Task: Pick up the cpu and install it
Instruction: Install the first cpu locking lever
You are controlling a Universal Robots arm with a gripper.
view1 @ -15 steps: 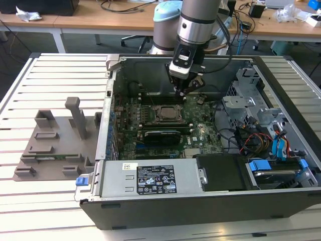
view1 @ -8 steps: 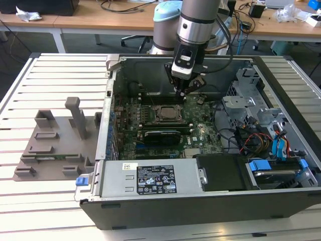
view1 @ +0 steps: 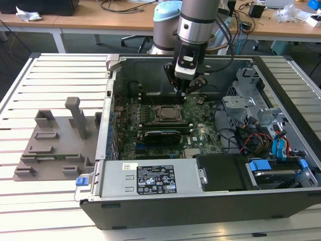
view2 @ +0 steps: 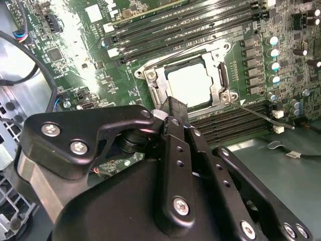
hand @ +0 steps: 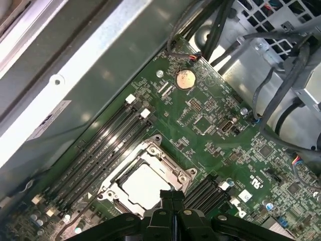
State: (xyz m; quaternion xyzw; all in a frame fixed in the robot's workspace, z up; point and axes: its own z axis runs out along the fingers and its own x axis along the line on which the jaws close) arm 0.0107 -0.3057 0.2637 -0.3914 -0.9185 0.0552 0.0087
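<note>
My gripper (view1: 189, 91) hangs inside the open computer case (view1: 200, 201), in the upper centre of the exterior view, above the back edge of the motherboard (view1: 200, 131). In both wrist views its two fingers meet tip to tip (hand: 173, 194) (view2: 175, 107) and I see nothing between them. The cpu (view1: 165, 112) is not in my hold: it lies flat in the socket frame (view1: 150, 114) near the centre of the exterior view, a little lower in the frame than the gripper and towards the exterior view's left, apart from it. In the first wrist view the pale top of the cpu (hand: 143, 185) sits just beside my fingertips, and one corner of it is covered by them. In the second wrist view the cpu (view2: 189, 84) shows bright within the metal socket frame (view2: 152, 80), with my finger across one edge of that frame. A thin lever (view2: 257, 113) runs out from the frame's corner; I cannot tell whether the frame is locked down over the chip. My gripper's black body covers much of the board in the second wrist view. Memory slots (view2: 200, 20) run along both sides of the socket. A black card (view1: 160, 135) lies just below the socket in the exterior view. A coin cell (hand: 184, 79) and bundled cables (hand: 281, 85) show in the first wrist view.
</note>
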